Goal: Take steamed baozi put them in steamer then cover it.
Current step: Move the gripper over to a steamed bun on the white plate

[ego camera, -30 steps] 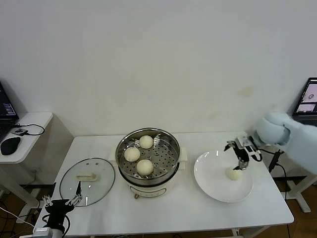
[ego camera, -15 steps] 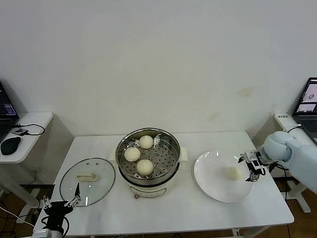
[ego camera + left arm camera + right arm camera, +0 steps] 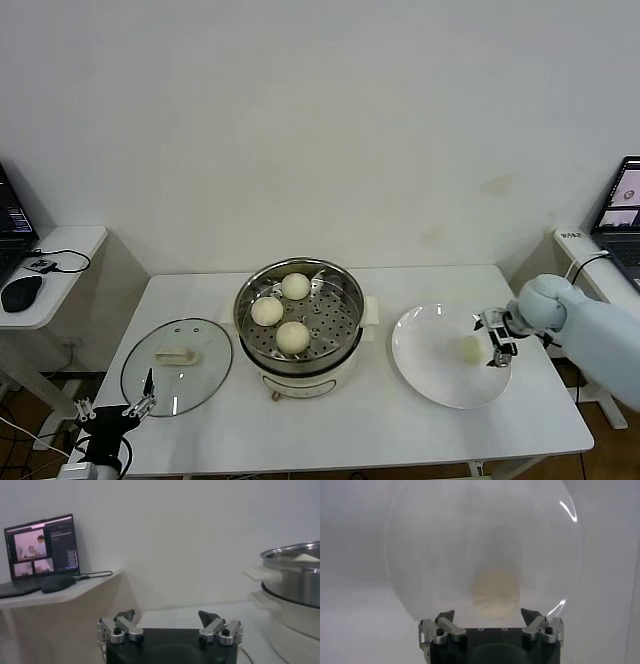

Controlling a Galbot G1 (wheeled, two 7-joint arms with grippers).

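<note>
The steamer [image 3: 345,348] stands mid-table with three steamed baozi [image 3: 292,337] on its perforated tray. One more steamed baozi [image 3: 470,349] lies on the white plate [image 3: 430,375] to the right. My right gripper [image 3: 492,340] is open, low at the plate's right rim, just beside that bun and not touching it. In the right wrist view the bun [image 3: 495,594] sits just ahead of the open right gripper [image 3: 488,615]. The cover [image 3: 205,375] lies flat to the left of the steamer. My left gripper [image 3: 112,410] hangs open and empty above the table's front left corner; in its wrist view that gripper [image 3: 168,617] holds nothing, with the steamer [image 3: 295,585] off to one side.
A side table [image 3: 70,240] on the left carries a mouse [image 3: 20,292], cables and a laptop. Another laptop [image 3: 622,195] stands at the right edge. The wall runs close behind the table.
My right gripper swung off from above the plate's bun to the plate's right rim, then came low beside the bun. The left gripper sank slightly down and left.
</note>
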